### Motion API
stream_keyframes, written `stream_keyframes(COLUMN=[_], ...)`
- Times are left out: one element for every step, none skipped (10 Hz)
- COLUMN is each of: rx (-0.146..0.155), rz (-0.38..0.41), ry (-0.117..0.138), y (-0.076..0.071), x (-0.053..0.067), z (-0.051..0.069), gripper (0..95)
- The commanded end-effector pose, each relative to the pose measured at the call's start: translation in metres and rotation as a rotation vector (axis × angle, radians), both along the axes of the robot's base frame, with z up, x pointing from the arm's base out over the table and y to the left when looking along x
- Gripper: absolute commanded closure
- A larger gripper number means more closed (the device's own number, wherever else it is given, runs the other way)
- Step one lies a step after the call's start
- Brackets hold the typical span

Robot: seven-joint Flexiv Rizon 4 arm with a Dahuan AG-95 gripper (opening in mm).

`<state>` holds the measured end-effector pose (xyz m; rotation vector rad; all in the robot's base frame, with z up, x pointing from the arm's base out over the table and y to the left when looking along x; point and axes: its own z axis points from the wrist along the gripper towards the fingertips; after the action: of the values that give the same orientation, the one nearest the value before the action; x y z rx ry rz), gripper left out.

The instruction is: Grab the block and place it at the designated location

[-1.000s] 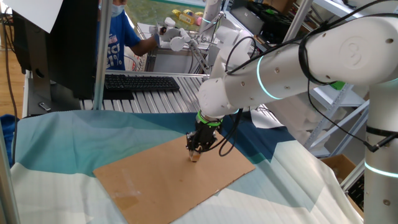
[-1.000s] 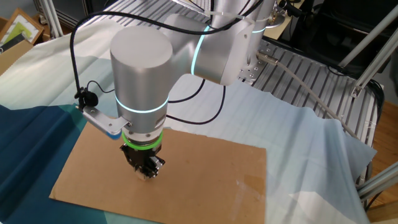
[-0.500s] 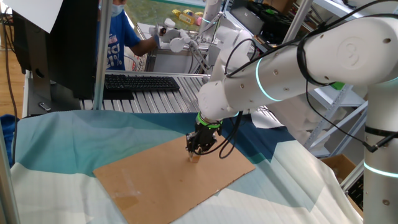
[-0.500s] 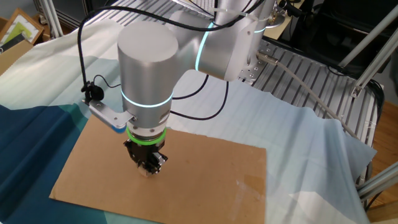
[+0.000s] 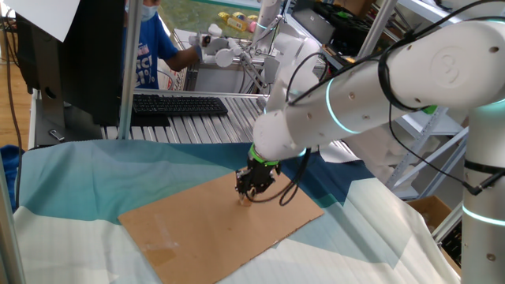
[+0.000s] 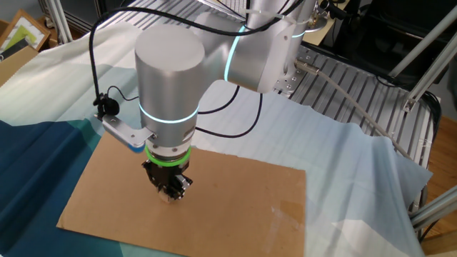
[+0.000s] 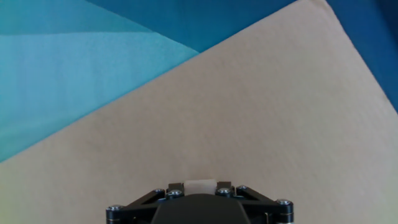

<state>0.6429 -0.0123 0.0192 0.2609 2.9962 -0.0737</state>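
My gripper (image 5: 248, 194) hangs low over the brown cardboard sheet (image 5: 197, 229), near its far right corner, and is shut on the block. The block is a tiny light tan cube. In the hand view it shows as a pale square (image 7: 199, 185) between the fingers. In the other fixed view the gripper (image 6: 170, 191) stands over the left part of the sheet (image 6: 243, 207), with the block (image 6: 170, 197) just at the surface. I cannot tell whether the block touches the sheet. The dark dot shows in no view.
The sheet lies on blue and white cloths (image 5: 87, 189). A keyboard (image 5: 177, 104) and a monitor (image 5: 71, 63) stand behind the table, where a person in blue (image 5: 150, 47) is working. The arm's black cable (image 6: 228, 128) loops above the sheet.
About a second ago the arm shifted slightly across the sheet with the block in the gripper. Over the last half second it has hardly moved. The grip is unchanged.
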Motion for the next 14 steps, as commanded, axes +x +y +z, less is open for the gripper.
stream_keyframes(rx=[0.022,0.024,0.027,0.029,0.03,0.025,0.024,0.023,0.022,0.021,0.021,0.017,0.016,0.017], rz=[-0.036,-0.039,-0.047,-0.057,-0.059,-0.056,-0.052,-0.069,-0.092,-0.093,-0.088,-0.086,-0.08,-0.077], ry=[0.019,0.025,0.027,0.048,0.08,0.141,0.19,0.208,0.211,0.229,0.228,0.22,0.216,0.217], y=[0.001,0.001,0.001,0.0,0.001,0.003,0.003,0.003,0.006,0.006,0.005,0.005,0.005,0.005], x=[0.001,0.001,0.0,-0.001,-0.003,-0.008,-0.011,-0.013,-0.012,-0.012,-0.013,-0.013,-0.012,-0.012], z=[0.003,0.004,0.006,0.013,0.023,0.042,0.054,0.066,0.07,0.074,0.076,0.077,0.077,0.078], gripper=[0.0,0.0,0.0,0.0,0.0,19.0,19.0,38.0,38.0,38.0,57.0,57.0,57.0,57.0])
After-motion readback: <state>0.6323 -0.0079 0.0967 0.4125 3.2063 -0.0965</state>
